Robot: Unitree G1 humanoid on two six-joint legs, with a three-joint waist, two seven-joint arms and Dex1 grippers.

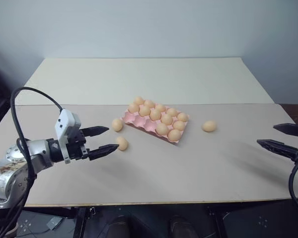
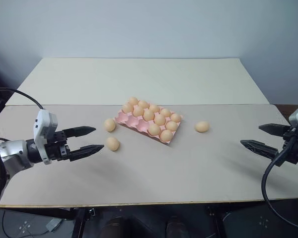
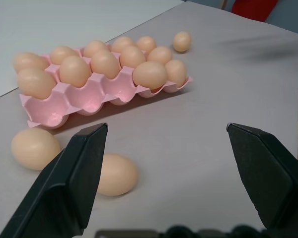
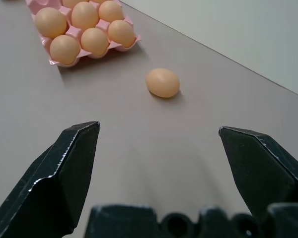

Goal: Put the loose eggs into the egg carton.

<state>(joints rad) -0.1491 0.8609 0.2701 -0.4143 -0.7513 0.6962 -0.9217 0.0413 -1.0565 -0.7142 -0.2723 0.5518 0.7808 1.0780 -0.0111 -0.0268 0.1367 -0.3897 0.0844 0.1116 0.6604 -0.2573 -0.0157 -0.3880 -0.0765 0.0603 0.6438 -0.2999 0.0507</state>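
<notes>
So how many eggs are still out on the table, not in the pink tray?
3: two left of the egg carton, one by its corner, one at the left gripper; one right.

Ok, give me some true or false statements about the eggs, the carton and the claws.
1. Three eggs lie loose on the table. True.
2. The carton is full. False: three cups in one edge row are empty.
3. The left claw holds an egg. False: it is open and empty, with an egg lying near one fingertip.
4. The right claw is open. True.
5. All loose eggs lie left of the carton. False: one egg lies to its right.
</notes>
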